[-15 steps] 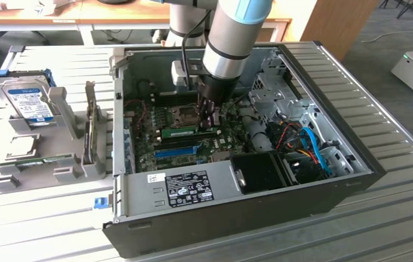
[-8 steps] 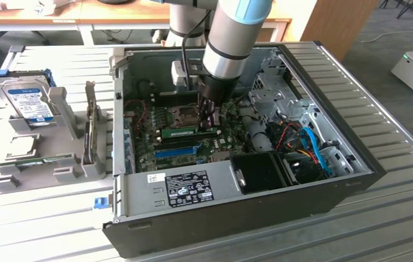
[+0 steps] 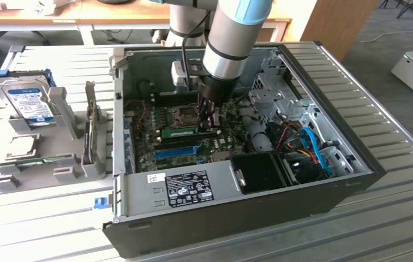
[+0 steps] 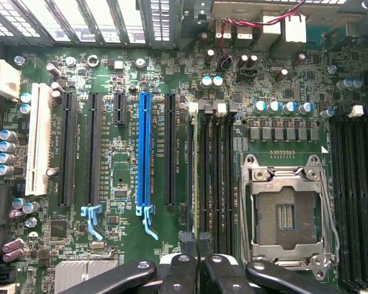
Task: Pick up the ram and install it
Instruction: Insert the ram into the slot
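The ram [image 3: 180, 131] is a thin green stick standing on edge over the motherboard [image 3: 148, 155] inside the open computer case. My gripper [image 3: 208, 125] reaches down into the case at the stick's end nearer the exterior view's right. In the wrist view the ram [image 4: 196, 171] shows edge-on, lying along a black memory slot [image 4: 210, 177] beside the CPU socket [image 4: 288, 211]. The two black fingers of the gripper [image 4: 196, 242] are shut on its near end. Whether the stick is pressed fully into the slot I cannot tell.
A blue expansion slot [image 4: 146, 153] and black slots lie next to the ram. Blue and orange cables [image 3: 312, 147] and a black fan [image 3: 264, 172] fill the case's right side. Outside, at the exterior view's left, a grey holder [image 3: 68, 114] carries a hard drive [image 3: 28, 101].
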`<act>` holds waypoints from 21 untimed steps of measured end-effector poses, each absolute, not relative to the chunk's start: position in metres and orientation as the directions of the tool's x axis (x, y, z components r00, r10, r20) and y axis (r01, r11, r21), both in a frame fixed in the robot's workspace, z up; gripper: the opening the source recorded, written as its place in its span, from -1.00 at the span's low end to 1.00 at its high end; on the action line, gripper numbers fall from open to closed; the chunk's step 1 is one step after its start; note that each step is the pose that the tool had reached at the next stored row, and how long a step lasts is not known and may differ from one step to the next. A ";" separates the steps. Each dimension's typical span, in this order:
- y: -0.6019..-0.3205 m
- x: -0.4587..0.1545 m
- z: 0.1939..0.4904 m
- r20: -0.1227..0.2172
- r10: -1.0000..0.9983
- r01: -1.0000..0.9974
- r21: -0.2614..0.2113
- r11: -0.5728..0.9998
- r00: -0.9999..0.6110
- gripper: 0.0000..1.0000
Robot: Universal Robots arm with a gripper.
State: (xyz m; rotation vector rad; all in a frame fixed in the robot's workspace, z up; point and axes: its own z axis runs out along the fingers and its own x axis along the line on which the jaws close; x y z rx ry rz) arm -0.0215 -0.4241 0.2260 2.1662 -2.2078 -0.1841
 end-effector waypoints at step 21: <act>-0.424 -0.022 0.228 -0.052 -0.998 -0.993 0.115 0.016 -0.022 -0.75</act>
